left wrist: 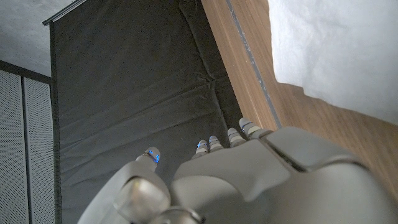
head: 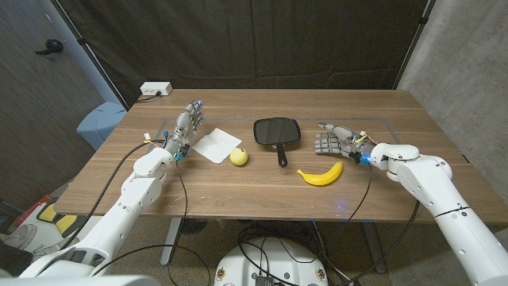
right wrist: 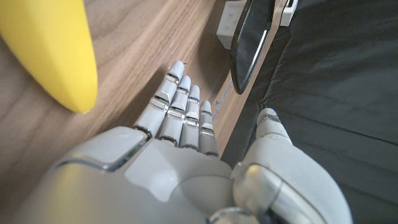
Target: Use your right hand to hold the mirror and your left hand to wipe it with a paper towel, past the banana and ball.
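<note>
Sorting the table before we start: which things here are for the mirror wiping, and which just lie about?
For the job:
mirror
paper towel
right hand, open
left hand, open

Just lying about (to be passed):
banana
ball
white box at the table's far edge

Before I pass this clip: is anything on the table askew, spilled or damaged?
Nothing stands out. The mirror, paper towel, ball and banana lie apart and intact on the table, nothing spilled.
</note>
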